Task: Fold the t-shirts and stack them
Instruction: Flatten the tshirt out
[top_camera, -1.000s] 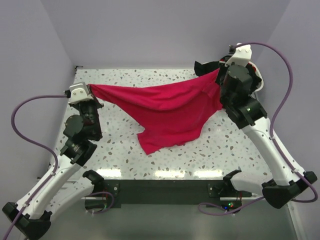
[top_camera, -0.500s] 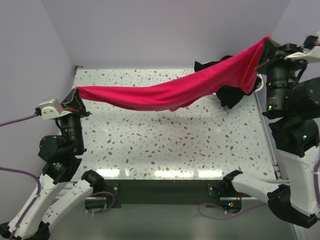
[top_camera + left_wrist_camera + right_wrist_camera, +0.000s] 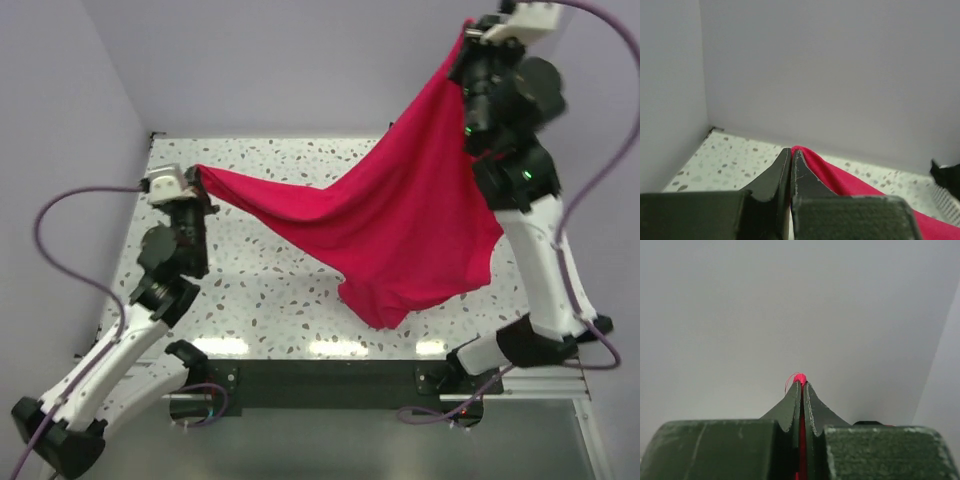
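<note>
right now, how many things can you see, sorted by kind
red t-shirt: 1
black cloth: 1 patch at the edge of the left wrist view, number of shirts cannot be told
white basket: 1, only a corner shows
tools: 2, left tool and right tool, both shut on the red t-shirt
total: 5

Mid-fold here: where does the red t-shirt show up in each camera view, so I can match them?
Top external: red t-shirt hangs stretched between the left gripper and the high right gripper, sagging over the table.
Left wrist: red t-shirt runs from the shut jaws toward lower right.
Right wrist: a red tuft above the shut jaws and a thin red strip between them.
Shared landmark: the pale back wall.
</note>
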You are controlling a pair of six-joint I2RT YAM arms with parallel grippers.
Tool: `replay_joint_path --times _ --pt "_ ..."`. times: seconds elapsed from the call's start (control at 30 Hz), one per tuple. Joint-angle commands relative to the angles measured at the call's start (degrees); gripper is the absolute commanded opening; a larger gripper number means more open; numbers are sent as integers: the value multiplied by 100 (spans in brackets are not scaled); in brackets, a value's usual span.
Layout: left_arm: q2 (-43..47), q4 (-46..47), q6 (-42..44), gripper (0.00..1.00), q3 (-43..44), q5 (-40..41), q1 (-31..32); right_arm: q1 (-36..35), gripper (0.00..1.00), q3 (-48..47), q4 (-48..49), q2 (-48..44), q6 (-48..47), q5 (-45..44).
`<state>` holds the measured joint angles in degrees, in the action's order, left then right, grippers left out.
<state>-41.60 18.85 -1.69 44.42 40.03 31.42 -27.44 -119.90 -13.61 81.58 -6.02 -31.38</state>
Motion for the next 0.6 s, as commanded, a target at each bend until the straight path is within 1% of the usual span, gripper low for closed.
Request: replay_joint_path --times 0.0,0.03,0.07,0.1,0.13,0.17,0.2,0.23,0.27,0.3,0.33,0.37,0.4,0.43,0.47,0.5,0.53,0.57 --pt "-882 470 30 0 -328 33 -389 326 0 -200 -116 1665 318 447" --pt "-1050 418 -119 0 -329 -204 -791 519 0 -357 -159 2068 425 526" --pt "-1382 252 -277 0 -320 -424 -952 607 1 -794 -317 2803 513 553" --pt "-1542 216 -444 0 -346 -670 -1040 661 9 -1094 -466 3272 558 667" --pt "-1683 242 -455 0 -373 -707 -1067 739 42 -1445 -624 3677 567 720" --pt "-1910 250 -463 0 -399 -803 -1068 758 60 -2188 -1035 4037 558 747" --pt "-2008 224 -498 0 -382 -969 -1068 758 76 -2535 -1265 4728 567 773" --pt "-2105 189 -525 0 -364 -1049 -1068 740 87 -2791 -1441 4927 558 808" --pt "-2263 154 -534 0 -356 -1111 -1068 732 95 -2828 -1643 5016 758 861" --pt "-2325 119 -516 0 -312 -1207 -1068 714 96 -2550 -1610 4799 917 896" --pt "-2387 101 -516 0 -285 -1226 -1068 644 96 -1503 -1488 4484 988 931" --pt "-2466 49 -516 0 -276 -1226 -1059 591 96 -788 -974 4133 1050 958" --pt "-2493 22 -516 0 -242 -1217 -1068 443 96 -59 -664 3302 1190 1010" --pt "-2519 5 -525 0 -233 -1191 -1068 346 96 1323 -374 2903 1287 1054" --pt "-2528 -39 -534 0 -215 -1156 -1068 240 96 1964 64 2551 1531 1055" --pt "-2537 -66 -542 0 -206 -1121 -1076 13 95 2518 208 2155 1673 1055" --pt "-2528 -127 -560 0 -197 -1103 -1077 -128 94 3429 279 1603 1805 1037" --pt "-2528 -145 -578 0 -215 -1051 -1077 -269 92 3821 349 1354 2059 1037"
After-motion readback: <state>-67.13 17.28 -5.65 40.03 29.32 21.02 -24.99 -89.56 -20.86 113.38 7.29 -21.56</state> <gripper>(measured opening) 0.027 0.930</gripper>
